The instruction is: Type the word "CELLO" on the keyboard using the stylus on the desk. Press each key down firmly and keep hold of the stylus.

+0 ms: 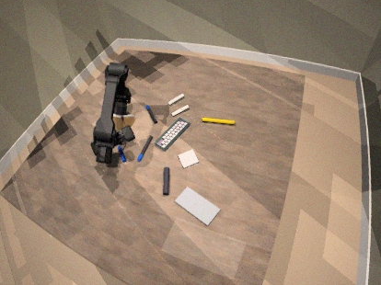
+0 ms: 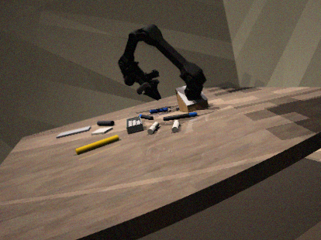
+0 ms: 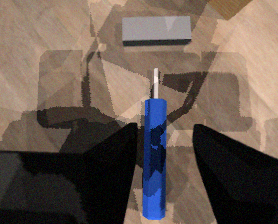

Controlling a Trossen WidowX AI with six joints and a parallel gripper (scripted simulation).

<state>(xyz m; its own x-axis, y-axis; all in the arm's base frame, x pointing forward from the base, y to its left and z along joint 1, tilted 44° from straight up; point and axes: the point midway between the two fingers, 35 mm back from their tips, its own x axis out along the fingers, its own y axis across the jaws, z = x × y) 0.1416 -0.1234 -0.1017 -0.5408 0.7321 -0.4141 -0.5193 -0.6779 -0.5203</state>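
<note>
The blue stylus [image 1: 121,154] [image 2: 159,110] [image 3: 155,165] lies on the desk near the arm's base, its thin pale tip pointing up in the wrist view. My gripper [image 2: 158,97] [image 3: 165,131] is open and hangs above the stylus. In the wrist view the stylus runs between the two black fingers, nearer the left one, with nothing held. In the top view the arm hides the fingertips. The small keyboard [image 1: 172,133] [image 2: 135,127], dark with pale keys, lies farther out on the desk.
Two black markers with blue ends [image 1: 145,148] [image 1: 152,114] lie between stylus and keyboard. White cylinders [image 1: 176,99] [image 1: 180,110], a yellow stick [image 1: 218,120], a white square [image 1: 188,158], a black cylinder [image 1: 166,180] and a grey slab [image 1: 197,206] surround the keyboard. A grey block [image 3: 156,28] stands beyond the stylus tip.
</note>
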